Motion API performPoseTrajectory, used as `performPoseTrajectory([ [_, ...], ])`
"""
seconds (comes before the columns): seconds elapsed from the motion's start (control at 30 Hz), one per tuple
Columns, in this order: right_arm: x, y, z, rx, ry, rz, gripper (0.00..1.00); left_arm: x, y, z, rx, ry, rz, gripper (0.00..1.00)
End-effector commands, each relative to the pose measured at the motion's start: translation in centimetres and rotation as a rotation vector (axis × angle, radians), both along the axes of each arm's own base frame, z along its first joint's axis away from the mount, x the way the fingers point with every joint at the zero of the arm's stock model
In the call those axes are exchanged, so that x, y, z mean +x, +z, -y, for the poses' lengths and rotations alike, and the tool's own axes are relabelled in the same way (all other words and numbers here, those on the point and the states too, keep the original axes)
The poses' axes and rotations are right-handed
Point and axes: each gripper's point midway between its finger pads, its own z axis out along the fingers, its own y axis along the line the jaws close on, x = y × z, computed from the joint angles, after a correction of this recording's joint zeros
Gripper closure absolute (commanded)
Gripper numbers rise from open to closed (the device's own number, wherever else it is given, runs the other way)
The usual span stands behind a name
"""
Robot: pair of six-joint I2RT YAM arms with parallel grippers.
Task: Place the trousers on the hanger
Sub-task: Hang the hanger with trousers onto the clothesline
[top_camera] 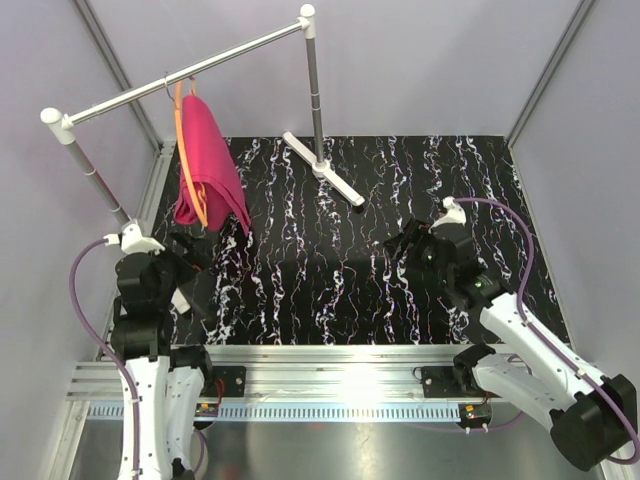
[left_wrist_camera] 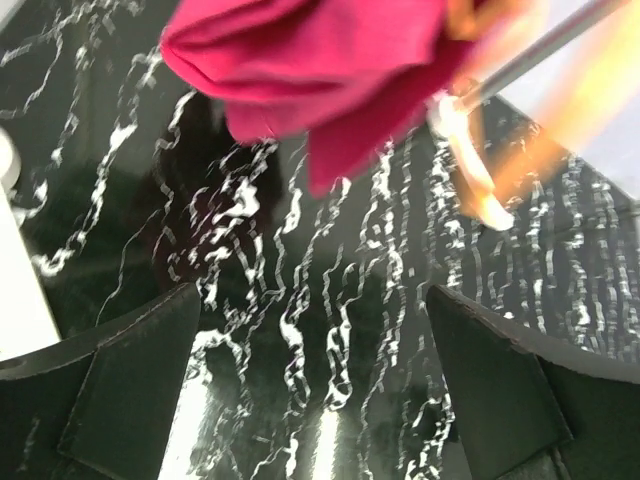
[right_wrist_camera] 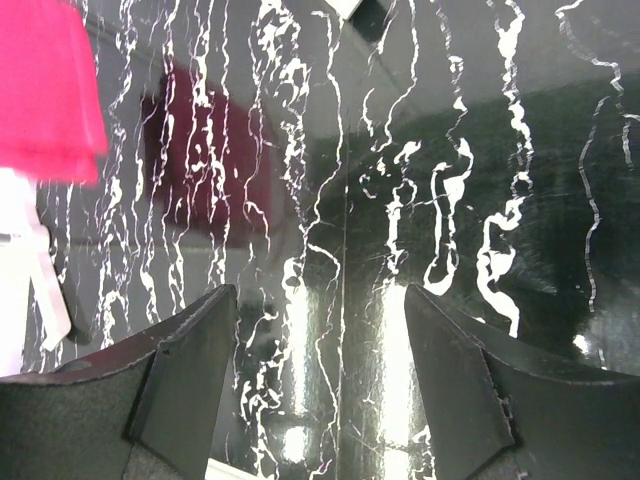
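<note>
Fingers of the left gripper stand wide apart, empty, near the trousers draped over the orange hanger on the silver rail at far left. Well apart, the right gripper gapes empty too. Hanging looks finished; next both arms need only retreat.

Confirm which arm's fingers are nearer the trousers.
Left fingers: the trousers hang just beyond them, filling their camera's top; right fingers are well off to the side.
</note>
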Motion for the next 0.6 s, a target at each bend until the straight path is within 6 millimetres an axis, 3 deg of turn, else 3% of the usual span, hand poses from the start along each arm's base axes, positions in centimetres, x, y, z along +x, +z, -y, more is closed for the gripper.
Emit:
performPoseTrajectory([
  [0.0, 0.03, 0.25, 1.02, -0.033, -0.034, 0.022, 0.24, -0.15, 0.53, -1.15, 0.019, 0.069, 0.045, 0.01],
  [0.57, -0.34, 0.68, 1.4, -0.035, -0.042, 0.028, 0.23, -0.09, 0.17, -0.87, 0.01, 0.056, 0.039, 0.01],
])
